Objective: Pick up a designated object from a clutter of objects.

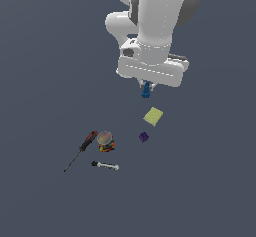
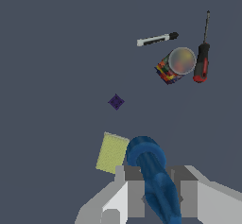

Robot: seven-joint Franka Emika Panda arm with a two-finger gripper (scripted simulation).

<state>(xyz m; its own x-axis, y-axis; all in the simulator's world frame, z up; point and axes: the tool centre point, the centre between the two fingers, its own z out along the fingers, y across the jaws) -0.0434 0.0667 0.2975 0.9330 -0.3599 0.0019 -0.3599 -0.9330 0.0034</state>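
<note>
The small bright blue chunky piece (image 1: 145,90) hangs clamped in the claw (image 1: 146,87), lifted above the yellow-green flat square (image 1: 153,116), well apart from the multicoloured round can (image 1: 105,141).

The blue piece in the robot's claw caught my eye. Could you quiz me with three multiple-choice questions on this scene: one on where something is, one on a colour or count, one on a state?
1. Where is the blue piece?
A. on the floor beside the can
B. between the fingers of the gripper
C. under the screwdriver

2. What colour is the flat square?
A. yellow-green
B. red
C. white

3. How does the screwdriver lie?
A. standing upright
B. held by the gripper
C. flat on the floor, beside the round can

Answers: 1 B, the wrist view shows the fingers on either side of it; 2 A, both views show that colour; 3 C, it lies along the ground next to the can.
</note>
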